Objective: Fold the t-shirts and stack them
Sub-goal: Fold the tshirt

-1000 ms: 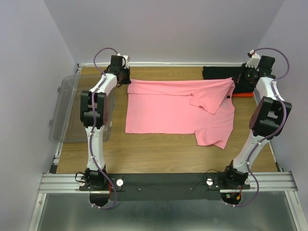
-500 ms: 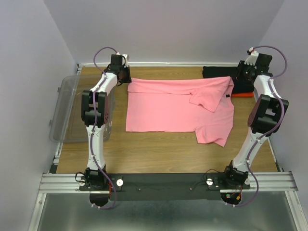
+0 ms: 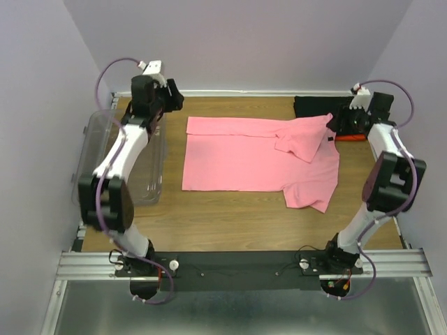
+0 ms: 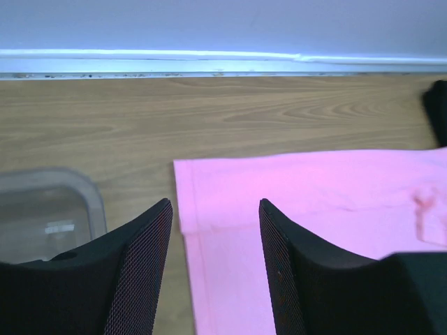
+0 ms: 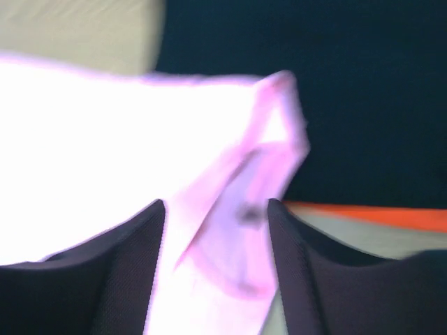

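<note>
A bright pink t-shirt [image 3: 244, 157] lies flat on the table, only its far side folded over, with one sleeve [image 3: 307, 143] turned over it at the right. A black t-shirt [image 3: 314, 105] and an orange-red one [image 3: 354, 137] lie at the far right corner. My left gripper [image 3: 174, 97] hangs open just off the pink shirt's far left corner. In the left wrist view it [image 4: 215, 204] holds nothing, and the pink edge [image 4: 314, 202] lies below it. My right gripper [image 3: 336, 123] is open at the far right corner. In its blurred wrist view, loose pink cloth [image 5: 230, 230] shows between the spread fingers [image 5: 216, 202].
A clear plastic tub [image 3: 89, 150] stands at the table's left edge, under my left arm; its corner [image 4: 42, 209] shows beside the left finger. The back wall and its white rail [image 4: 209, 63] run close behind both grippers. The black shirt [image 5: 363, 105] fills the background beyond the right gripper.
Both grippers were shut on the pink shirt's far corners and have opened. The left arm has risen and swung left over the tub. The right gripper drew back slightly.
</note>
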Available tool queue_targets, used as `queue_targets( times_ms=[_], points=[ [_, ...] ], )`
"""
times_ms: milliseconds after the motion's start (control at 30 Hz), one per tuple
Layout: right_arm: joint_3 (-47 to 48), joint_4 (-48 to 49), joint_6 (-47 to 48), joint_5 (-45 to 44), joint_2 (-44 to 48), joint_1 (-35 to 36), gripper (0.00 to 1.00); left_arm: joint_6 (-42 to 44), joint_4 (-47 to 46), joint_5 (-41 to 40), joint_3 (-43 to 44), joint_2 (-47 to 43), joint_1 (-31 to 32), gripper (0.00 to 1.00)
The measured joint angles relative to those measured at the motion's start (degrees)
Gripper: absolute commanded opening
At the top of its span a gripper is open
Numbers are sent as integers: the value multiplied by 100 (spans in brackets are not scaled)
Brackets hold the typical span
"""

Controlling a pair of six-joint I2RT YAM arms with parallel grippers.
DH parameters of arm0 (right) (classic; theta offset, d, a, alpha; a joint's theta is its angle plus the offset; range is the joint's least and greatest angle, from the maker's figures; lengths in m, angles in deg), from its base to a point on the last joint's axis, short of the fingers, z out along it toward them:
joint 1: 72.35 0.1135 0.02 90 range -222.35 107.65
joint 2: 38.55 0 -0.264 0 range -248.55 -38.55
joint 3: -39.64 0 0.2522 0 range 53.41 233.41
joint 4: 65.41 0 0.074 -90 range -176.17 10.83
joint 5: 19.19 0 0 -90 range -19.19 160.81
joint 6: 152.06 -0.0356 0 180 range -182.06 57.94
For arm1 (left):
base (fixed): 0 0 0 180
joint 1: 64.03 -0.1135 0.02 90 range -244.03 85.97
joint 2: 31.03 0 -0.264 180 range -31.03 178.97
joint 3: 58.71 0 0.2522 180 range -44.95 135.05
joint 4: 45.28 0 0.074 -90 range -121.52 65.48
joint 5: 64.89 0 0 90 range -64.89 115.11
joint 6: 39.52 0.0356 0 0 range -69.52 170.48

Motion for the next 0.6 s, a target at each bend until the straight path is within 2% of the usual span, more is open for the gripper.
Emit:
queue_targets(
  times_ms=[67,133,267,333,467,600],
  points=[
    [-625,-258,745,651,651,-4,74,-114,-444,-15,-1075,-1290,0,71],
    [-975,-750,1971,1180,1257,17,79,-352,-973,-11,-2140,-2511,0,71],
    [-1561,-3029,5659,1906,2184,232,76,-1003,-1453,138,-4100,-4417,4,71],
    [-1947,-3807,6985,1926,2170,428,75,-1346,-1449,234,-4863,-4916,39,68],
    [-2992,-4323,8002,1714,2146,857,74,-1958,-1016,181,-5829,-5224,531,66],
    [-3477,-4428,8378,1515,2437,1130,73,-2446,-629,-136,-6054,-5034,1182,65]
  ],
)
